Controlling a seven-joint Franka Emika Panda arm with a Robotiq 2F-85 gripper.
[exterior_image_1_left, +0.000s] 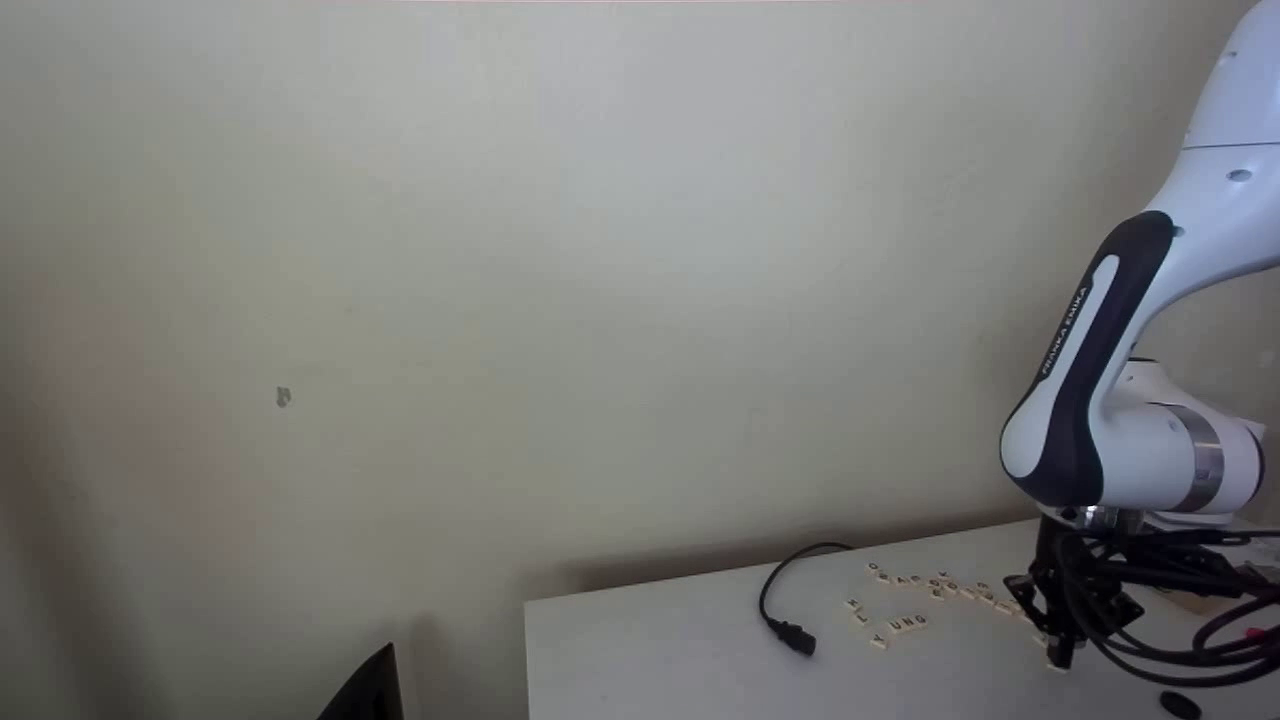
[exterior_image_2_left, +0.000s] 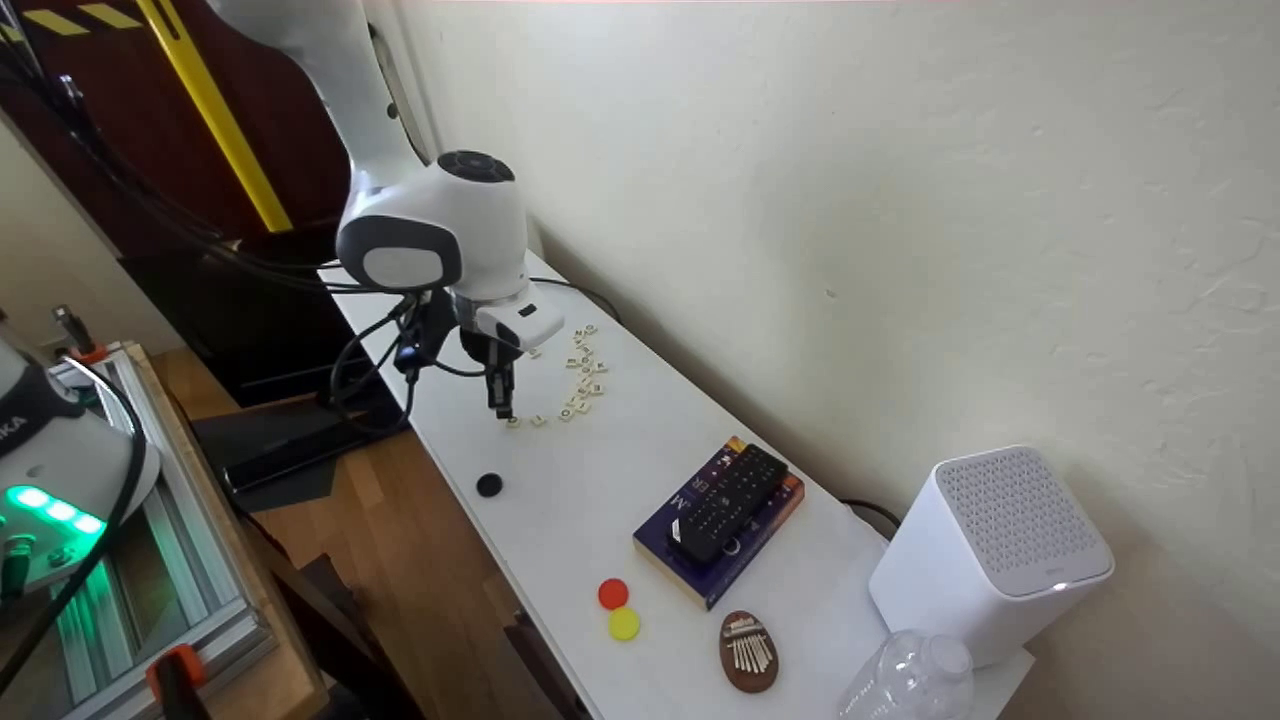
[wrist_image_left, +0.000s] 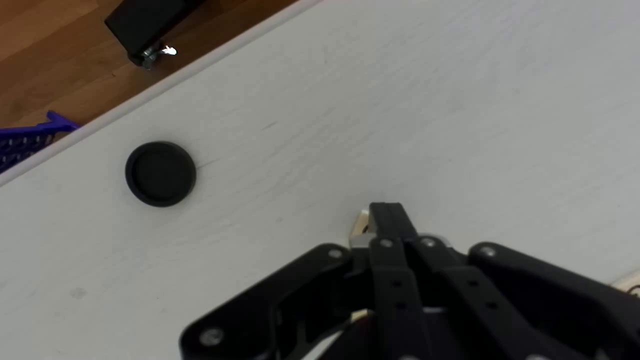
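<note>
My gripper (wrist_image_left: 392, 216) is shut, its two black fingertips pressed together with nothing visible between them. It points down at the white table (wrist_image_left: 280, 150), right at a small cream letter tile (wrist_image_left: 359, 226). The fingers partly hide this tile; I cannot tell whether they touch it. In the exterior views the gripper (exterior_image_1_left: 1060, 655) (exterior_image_2_left: 503, 412) is low over the table, at the end of a curved line of letter tiles (exterior_image_2_left: 566, 413). More tiles (exterior_image_1_left: 908, 624) lie farther along the table. A black round disc (wrist_image_left: 160, 174) lies near the table edge, apart from the gripper.
A black cable plug (exterior_image_1_left: 793, 637) lies past the tiles. A book (exterior_image_2_left: 662, 550) bears a black remote (exterior_image_2_left: 728, 505). Red (exterior_image_2_left: 613, 593) and yellow (exterior_image_2_left: 624, 624) discs, a thumb piano (exterior_image_2_left: 735, 672), a white box-shaped device (exterior_image_2_left: 970, 580) and a clear bottle (exterior_image_2_left: 912, 680) stand or lie farther along.
</note>
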